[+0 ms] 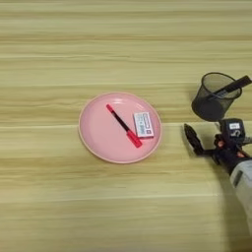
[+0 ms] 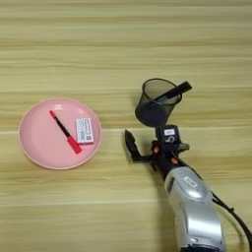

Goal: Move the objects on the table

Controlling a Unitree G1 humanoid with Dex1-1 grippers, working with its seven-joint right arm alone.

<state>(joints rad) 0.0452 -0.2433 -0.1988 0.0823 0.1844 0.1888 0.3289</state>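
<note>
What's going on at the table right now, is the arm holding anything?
Nothing is visibly held. The right gripper sits low over the table, right of the pink plate and just in front of the black mesh pen cup, touching neither. On the plate lie a white eraser and, beside it, a slim pen with a red cap. A black marker stands leaning in the cup.

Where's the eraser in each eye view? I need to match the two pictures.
Left eye view: the eraser lies near the picture's middle, on the right part of the pink plate, just right of the red pen.
Right eye view: the eraser sits left of centre, on the same side of the plate.
Shared landmark: the mesh cup, right of the plate in both.
</note>
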